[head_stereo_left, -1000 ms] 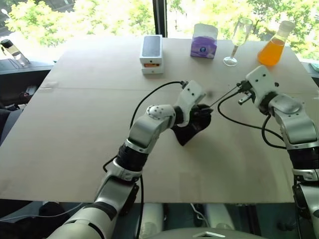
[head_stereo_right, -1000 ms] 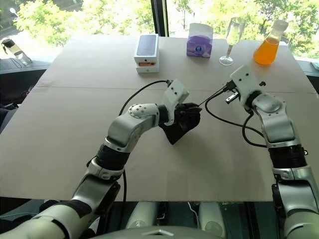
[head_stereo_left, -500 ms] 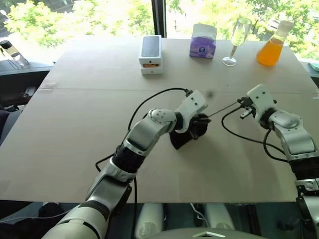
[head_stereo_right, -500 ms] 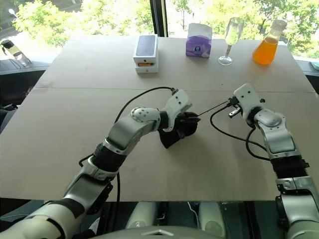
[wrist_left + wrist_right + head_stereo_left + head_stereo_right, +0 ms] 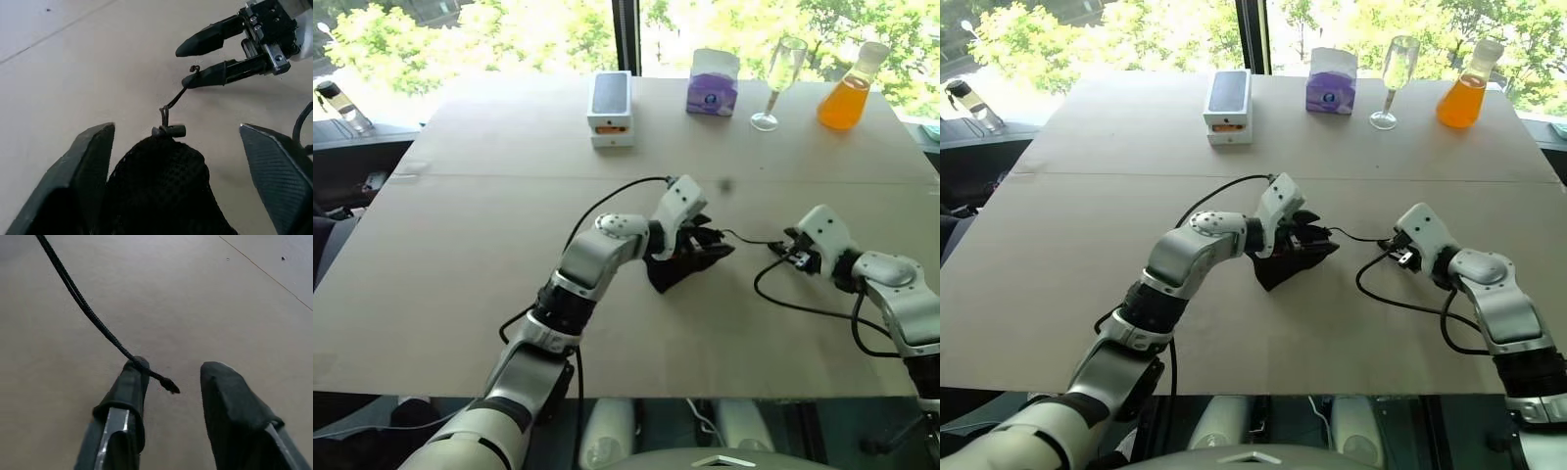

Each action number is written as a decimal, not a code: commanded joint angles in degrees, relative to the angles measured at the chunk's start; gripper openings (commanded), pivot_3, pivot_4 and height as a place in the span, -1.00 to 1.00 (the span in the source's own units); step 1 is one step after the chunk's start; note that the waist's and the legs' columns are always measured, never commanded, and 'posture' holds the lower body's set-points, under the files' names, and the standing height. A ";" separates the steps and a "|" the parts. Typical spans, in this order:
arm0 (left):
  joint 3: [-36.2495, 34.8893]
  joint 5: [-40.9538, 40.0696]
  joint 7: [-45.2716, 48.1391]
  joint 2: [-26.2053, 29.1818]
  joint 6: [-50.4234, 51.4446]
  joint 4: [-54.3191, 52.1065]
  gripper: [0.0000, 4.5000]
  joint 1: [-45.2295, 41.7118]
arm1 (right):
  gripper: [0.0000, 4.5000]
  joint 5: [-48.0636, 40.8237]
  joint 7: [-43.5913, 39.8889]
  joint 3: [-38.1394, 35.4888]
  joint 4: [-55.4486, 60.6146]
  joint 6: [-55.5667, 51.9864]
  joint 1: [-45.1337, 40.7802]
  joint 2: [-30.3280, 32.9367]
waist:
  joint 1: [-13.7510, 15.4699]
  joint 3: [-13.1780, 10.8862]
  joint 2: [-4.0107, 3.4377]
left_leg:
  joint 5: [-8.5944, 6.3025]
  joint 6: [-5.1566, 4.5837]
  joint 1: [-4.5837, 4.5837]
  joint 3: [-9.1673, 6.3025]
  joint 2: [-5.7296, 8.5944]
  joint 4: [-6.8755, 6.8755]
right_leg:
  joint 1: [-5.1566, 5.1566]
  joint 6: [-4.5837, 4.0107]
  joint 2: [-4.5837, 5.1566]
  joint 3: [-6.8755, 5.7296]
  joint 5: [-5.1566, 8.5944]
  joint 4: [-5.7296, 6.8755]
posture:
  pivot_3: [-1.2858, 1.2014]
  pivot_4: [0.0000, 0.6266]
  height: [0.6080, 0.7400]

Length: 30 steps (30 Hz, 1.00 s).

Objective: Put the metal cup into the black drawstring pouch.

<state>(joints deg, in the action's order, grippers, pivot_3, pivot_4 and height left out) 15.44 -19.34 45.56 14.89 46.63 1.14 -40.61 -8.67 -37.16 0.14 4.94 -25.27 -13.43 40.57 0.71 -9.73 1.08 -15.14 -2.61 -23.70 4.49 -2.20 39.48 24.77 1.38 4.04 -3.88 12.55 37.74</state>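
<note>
The black drawstring pouch lies on the table at its middle, mouth gathered tight under a small cord stopper. My left gripper stands open, one finger on each side of the pouch and apart from it. The thin cord runs slack from the pouch toward the right. Its tip rests against one finger of my right gripper, which is open and low over the table. The metal cup is hidden.
Along the far edge stand a white phone box, a purple tissue box, a tall clear stemmed glass and an orange-filled flask. My right arm's black cable loops on the table.
Both grippers have opened. My right gripper has sunk toward the table and drawn back, and the taut cord has gone slack. The pouch has settled onto the table.
</note>
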 commanded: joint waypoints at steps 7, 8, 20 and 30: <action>-17.90 -5.98 -3.13 4.80 -2.71 2.68 1.00 -2.99 | 0.25 -7.42 -4.61 -13.58 11.61 3.29 11.74 2.52 | 0.10 -0.01 0.00 | 0.00 0.00 0.01 -0.06 0.02 0.01 | -0.05 0.01 0.00 -0.07 0.00 -0.05 | 0.03 -0.52 0.96; -19.36 -5.62 -4.30 4.92 -4.08 3.53 1.00 -2.80 | 0.25 -7.29 -3.67 -14.55 12.32 4.31 12.71 1.78 | 0.11 -0.01 0.00 | 0.00 0.00 0.03 -0.05 0.02 0.01 | -0.05 0.01 0.00 -0.05 0.00 -0.05 | 0.03 -0.52 0.96; -29.04 -11.56 -4.94 9.47 -14.40 -17.11 1.00 21.20 | 0.98 -19.97 -10.31 -24.89 21.08 7.35 27.40 -2.42 | 0.18 -0.01 0.01 | -0.01 0.00 0.06 -0.07 -0.05 -0.02 | -0.10 0.00 0.04 -0.03 0.00 -0.07 | 0.03 -0.52 0.96; -35.95 -14.04 -4.17 15.83 -16.03 -27.69 1.00 43.50 | 0.98 -20.15 -11.11 -31.13 20.57 12.95 37.61 -4.76 | 0.18 0.03 -0.03 | -0.16 -0.25 0.25 0.02 -0.09 -0.03 | -0.19 0.06 0.03 0.04 0.08 -0.02 | 0.03 -0.52 0.96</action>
<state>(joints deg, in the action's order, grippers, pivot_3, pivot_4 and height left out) -18.43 -31.72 41.00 30.06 31.77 -22.55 2.18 -28.26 -48.07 -28.08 24.17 -14.22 23.93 35.59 0.89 -9.70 1.05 -15.30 -2.87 -23.46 4.50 -2.30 39.46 24.58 1.46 4.08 -3.84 12.65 37.71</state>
